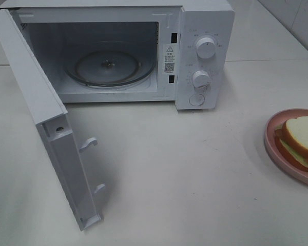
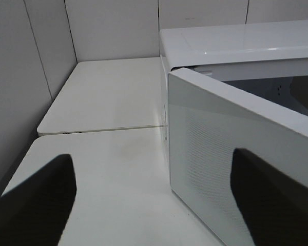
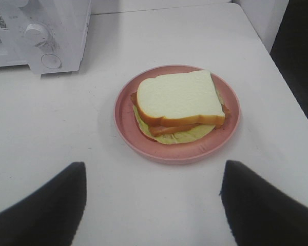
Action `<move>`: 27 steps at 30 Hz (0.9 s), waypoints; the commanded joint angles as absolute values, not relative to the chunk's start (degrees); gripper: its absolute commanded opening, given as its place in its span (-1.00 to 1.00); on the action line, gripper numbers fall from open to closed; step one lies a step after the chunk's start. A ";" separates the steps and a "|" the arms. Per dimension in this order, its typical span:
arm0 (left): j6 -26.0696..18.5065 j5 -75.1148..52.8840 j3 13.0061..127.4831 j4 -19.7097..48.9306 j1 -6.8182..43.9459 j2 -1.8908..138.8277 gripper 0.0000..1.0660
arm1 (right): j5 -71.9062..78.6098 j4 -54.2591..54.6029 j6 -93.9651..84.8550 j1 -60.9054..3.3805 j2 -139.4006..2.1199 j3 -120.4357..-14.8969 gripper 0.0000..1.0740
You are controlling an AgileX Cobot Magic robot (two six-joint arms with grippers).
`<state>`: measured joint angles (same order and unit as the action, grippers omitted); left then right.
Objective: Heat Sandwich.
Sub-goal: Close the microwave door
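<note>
The sandwich [image 1: 302, 137] [image 3: 179, 105], white bread with orange-brown crust and pale filling, lies on a round pink plate [image 1: 271, 138] [image 3: 124, 120] at the table's right edge. The white microwave [image 1: 205, 51] stands at the back with its door [image 1: 46, 123] swung wide open, showing the glass turntable [image 1: 110, 66]. My right gripper [image 3: 153, 205] is open, its dark fingers hovering short of the plate with nothing between them. My left gripper [image 2: 153, 200] is open beside the outer face of the microwave door [image 2: 220, 169], apart from it. Neither gripper shows in the high view.
The microwave's two knobs [image 1: 205, 48] and its button face the front. A second white tabletop [image 2: 108, 97] adjoins behind the left side, with tiled walls [image 2: 20, 77] around it. The table's right edge drops off beyond the plate [image 3: 292, 97].
</note>
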<state>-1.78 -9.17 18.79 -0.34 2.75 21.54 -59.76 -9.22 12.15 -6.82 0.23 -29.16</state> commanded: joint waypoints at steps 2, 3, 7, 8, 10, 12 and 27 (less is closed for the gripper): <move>-1.60 -1.95 15.64 -0.29 3.15 25.15 0.43 | -59.93 -9.57 11.86 -6.70 1.72 -29.11 0.33; -1.60 0.00 14.78 -0.29 3.15 26.18 0.43 | -59.93 -9.57 11.86 -6.70 1.72 -29.11 0.33; -1.60 7.62 11.40 -0.29 3.15 30.60 0.43 | -59.93 -9.57 11.86 -6.70 1.72 -29.11 0.33; -1.60 9.51 10.66 -0.29 3.15 31.80 0.42 | -59.93 -9.57 11.86 -6.70 1.72 -29.11 0.33; -1.60 15.18 9.45 -0.34 3.15 35.35 0.32 | -59.93 -9.57 11.92 -6.70 1.72 -29.11 0.33; -1.60 16.56 9.28 -0.34 3.15 36.67 0.25 | -59.93 -9.57 11.92 -6.70 1.72 -29.11 0.33; -1.20 35.58 9.28 -0.46 3.15 59.99 -0.91 | -59.93 -9.57 11.92 -6.70 1.72 -29.11 0.33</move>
